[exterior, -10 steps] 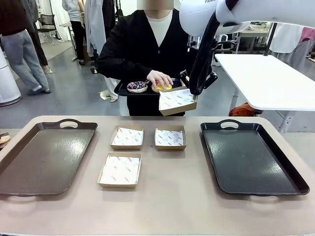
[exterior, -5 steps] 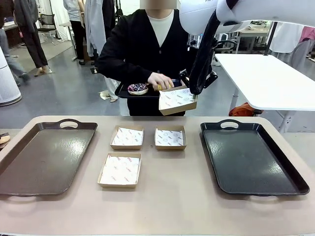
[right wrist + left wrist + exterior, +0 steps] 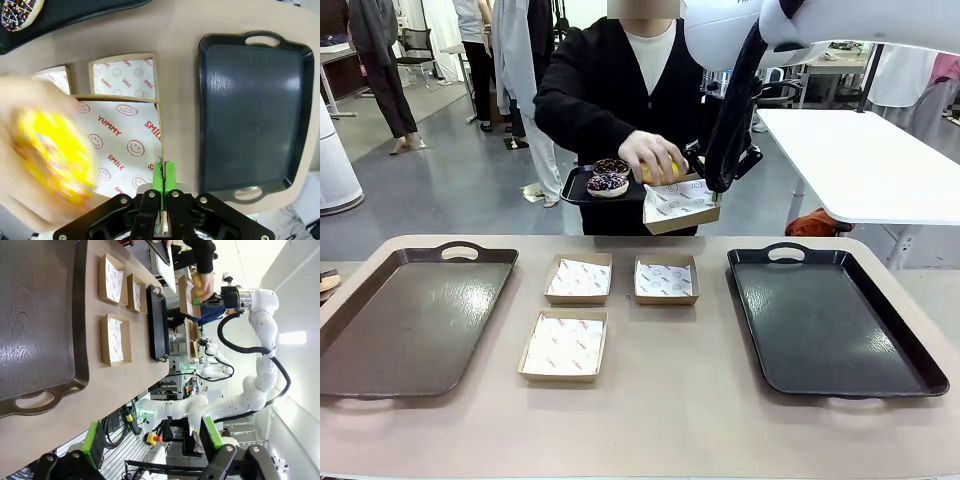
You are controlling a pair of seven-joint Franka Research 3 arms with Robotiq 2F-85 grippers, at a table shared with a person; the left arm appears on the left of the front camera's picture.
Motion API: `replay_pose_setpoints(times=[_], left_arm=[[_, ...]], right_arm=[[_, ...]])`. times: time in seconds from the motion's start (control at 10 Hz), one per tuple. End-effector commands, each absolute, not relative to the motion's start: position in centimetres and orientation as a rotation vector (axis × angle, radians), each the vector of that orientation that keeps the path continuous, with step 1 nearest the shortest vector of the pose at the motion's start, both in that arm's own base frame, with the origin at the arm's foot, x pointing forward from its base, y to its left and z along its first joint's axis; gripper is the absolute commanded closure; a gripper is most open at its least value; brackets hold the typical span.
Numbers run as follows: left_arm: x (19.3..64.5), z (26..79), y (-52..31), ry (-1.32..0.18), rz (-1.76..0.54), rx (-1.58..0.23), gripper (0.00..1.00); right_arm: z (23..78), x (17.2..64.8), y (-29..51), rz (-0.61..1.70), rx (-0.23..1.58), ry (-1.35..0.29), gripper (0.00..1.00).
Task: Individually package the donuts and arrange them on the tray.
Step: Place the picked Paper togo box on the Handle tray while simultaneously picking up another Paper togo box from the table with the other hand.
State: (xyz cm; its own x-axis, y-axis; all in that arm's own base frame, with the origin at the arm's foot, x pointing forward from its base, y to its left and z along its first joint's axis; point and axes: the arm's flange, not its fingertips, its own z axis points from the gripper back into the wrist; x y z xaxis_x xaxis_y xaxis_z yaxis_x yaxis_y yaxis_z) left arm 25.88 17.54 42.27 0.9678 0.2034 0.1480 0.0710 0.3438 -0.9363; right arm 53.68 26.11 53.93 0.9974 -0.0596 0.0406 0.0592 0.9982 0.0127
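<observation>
- The right gripper [image 3: 162,175] is pinched tight on the right rim of a paper-lined cardboard box [image 3: 120,97] and holds it in the air above the far edge of the table [image 3: 670,420].
- The person's hand [image 3: 650,155] holds the yellow donut [image 3: 55,155] with sprinkles just over this held box's white liner. The donut is blurred, so I cannot tell whether it touches the paper.
- Just beside the held box, on the robot's left, the person's small black serving tray [image 3: 575,186] carries the sprinkled chocolate donut [image 3: 606,184]. A second donut [image 3: 612,165] sits behind it, probably dark too.
- Below the held box, three empty lined boxes [image 3: 579,279] lie flat on the table.
- The large black tray [image 3: 830,320] lies below and to the robot's right of the held box.
- The brown tray [image 3: 410,320] lies well to its left.
- The left gripper [image 3: 152,440] is well apart from the held box, its green-padded fingers spread wide with nothing between them.
</observation>
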Motion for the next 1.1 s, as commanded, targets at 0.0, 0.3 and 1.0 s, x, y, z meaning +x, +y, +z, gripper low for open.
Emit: replay_pose_setpoints(times=[0.0, 0.3, 1.0], left_arm=[[25.85, 42.44, 17.53, -0.262, 0.094, -1.229, 0.00], [25.85, 42.44, 17.53, -0.262, 0.094, -1.229, 0.00], [25.85, 42.44, 17.53, -0.262, 0.094, -1.229, 0.00]], right_arm=[[53.71, 53.23, 25.80, -0.062, 0.008, -0.038, 1.00], [53.71, 53.23, 25.80, -0.062, 0.008, -0.038, 1.00], [53.71, 53.23, 25.80, -0.062, 0.008, -0.038, 1.00]])
